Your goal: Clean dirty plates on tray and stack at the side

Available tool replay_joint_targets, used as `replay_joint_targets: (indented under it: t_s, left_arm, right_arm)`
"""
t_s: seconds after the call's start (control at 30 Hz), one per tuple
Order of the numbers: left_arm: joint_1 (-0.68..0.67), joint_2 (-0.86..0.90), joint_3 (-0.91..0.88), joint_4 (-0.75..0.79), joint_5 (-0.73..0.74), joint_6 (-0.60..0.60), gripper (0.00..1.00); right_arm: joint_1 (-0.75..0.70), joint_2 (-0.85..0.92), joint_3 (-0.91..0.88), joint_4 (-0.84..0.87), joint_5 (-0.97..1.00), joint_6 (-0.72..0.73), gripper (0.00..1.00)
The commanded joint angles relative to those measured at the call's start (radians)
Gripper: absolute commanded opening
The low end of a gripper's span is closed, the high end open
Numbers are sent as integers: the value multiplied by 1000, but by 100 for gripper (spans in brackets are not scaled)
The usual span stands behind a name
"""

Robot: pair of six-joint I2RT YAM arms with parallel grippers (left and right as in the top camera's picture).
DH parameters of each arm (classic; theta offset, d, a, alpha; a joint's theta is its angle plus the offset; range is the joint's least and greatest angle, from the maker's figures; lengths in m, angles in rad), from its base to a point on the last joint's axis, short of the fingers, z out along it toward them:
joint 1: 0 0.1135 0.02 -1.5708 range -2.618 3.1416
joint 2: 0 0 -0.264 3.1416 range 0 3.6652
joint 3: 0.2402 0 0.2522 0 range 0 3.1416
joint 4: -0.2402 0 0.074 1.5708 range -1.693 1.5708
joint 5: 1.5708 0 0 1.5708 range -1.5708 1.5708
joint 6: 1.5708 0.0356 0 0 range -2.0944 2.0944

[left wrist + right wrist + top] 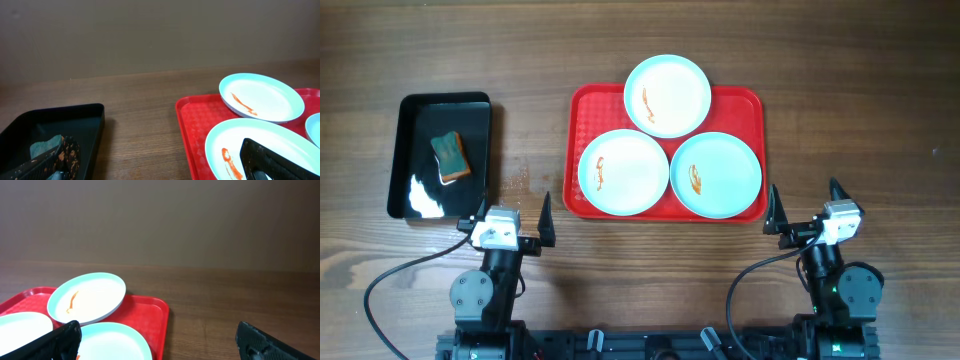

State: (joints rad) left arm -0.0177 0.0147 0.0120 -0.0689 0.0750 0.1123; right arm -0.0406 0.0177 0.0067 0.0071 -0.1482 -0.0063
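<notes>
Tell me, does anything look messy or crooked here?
Yes. Each plate has an orange-red sauce smear: the far plate, the left plate and the right plate. The far plate also pokes out past the far rim of the red tray. Nothing looks broken.

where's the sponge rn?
Overhead view: the sponge lies inside the black tray at far left, left of the red tray and just beyond the open left gripper.
</notes>
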Motion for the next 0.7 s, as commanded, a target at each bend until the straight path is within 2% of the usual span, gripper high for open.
replay_joint_targets:
  t_s: [0.0, 0.17, 0.23, 0.3, 0.4, 0.47, 0.57, 0.67]
  left_arm:
    - [0, -3, -6, -4, -9, 15, 100]
    - [0, -3, -6, 2, -8, 14, 100]
    - [0, -3, -6, 16, 63, -22, 100]
    - [0, -3, -6, 22, 275, -134, 100]
    - [0, -2, -6, 38, 735, -373, 100]
    - [0, -2, -6, 86, 951, -459, 100]
    - [0, -2, -6, 166, 1091, -538, 100]
    - [0, -2, -6, 278, 1098, -651, 100]
  right_arm:
    - [5, 6, -1, 1, 18, -18, 100]
    - [5, 6, -1, 1, 18, -18, 100]
    - [5, 6, -1, 1, 18, -18, 100]
    - [5, 6, -1, 1, 18, -18, 100]
    - [5, 6, -1, 1, 18, -18, 100]
    - [5, 6, -1, 1, 18, -18, 100]
    - [5, 6, -1, 1, 18, -18, 100]
    - [5, 6, -1, 1, 18, -18, 100]
